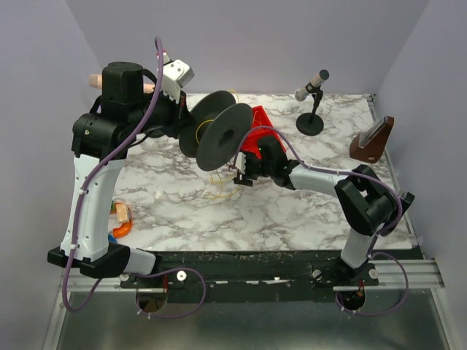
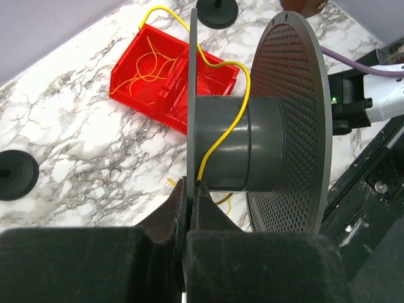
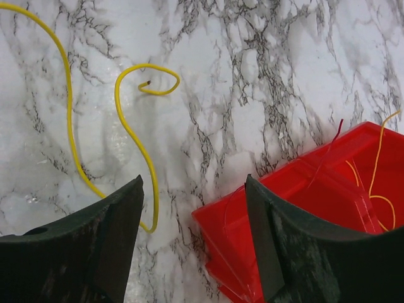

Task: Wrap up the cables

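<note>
Loosely, cable (image 2: 219, 145) across spool (image 2: 252, 145), toward bin (image 2: 165, 104).

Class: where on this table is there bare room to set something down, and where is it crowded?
Free: the near middle of the table, between the left arm and right arm; also between the black stand and brown block. Crowded: centre, around the spool, red bin, yellow cable and right gripper.
</note>
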Motion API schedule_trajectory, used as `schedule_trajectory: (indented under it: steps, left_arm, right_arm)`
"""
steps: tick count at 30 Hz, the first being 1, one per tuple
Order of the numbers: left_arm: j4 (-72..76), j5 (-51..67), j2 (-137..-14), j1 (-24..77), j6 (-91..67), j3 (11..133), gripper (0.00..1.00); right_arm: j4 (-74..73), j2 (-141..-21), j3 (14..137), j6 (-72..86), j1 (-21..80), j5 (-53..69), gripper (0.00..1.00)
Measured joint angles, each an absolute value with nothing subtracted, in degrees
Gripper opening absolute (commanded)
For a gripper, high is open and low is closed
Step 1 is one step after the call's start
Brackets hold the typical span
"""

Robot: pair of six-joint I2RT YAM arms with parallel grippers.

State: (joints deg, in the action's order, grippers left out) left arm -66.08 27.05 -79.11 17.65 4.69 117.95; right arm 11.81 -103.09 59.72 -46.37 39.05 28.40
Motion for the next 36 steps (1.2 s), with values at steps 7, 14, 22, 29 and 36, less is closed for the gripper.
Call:
schedule_trajectory:
  steps: [7,14,22,29,36]
  left_arm:
    - [-66.08,27.05,-79.11,17.65,4.69,117.95,0.00]
    - [-66.08,27.05,-79.11,17.65,4.69,117.95,0.00]
    - [-66.52,27.05,-77.84,17.65,7.11,114.32,0.00]
    - [-68.36,28.40,-76.34,17.32,9.34,113.45,0.00]
    - [-70.54,29.85,-74.30,17.32,10.35,112.46,0.00]
  right_arm:
    - [6.83,-103.90,60.66,-49.30,39.05,28.56,0.52]
    - [4.93,-104.64,61.19,-49.63,39.05,28.56,0.10]
    - [3.73,-103.61,61.43,-43.35,38.72,27.14,0.00]
    - [3.09,-97.23,60.03,-31.40,34.65,30.33,0.01]
    - [3.64,-92.25,58.83,-23.29,31.77,33.61,0.01]
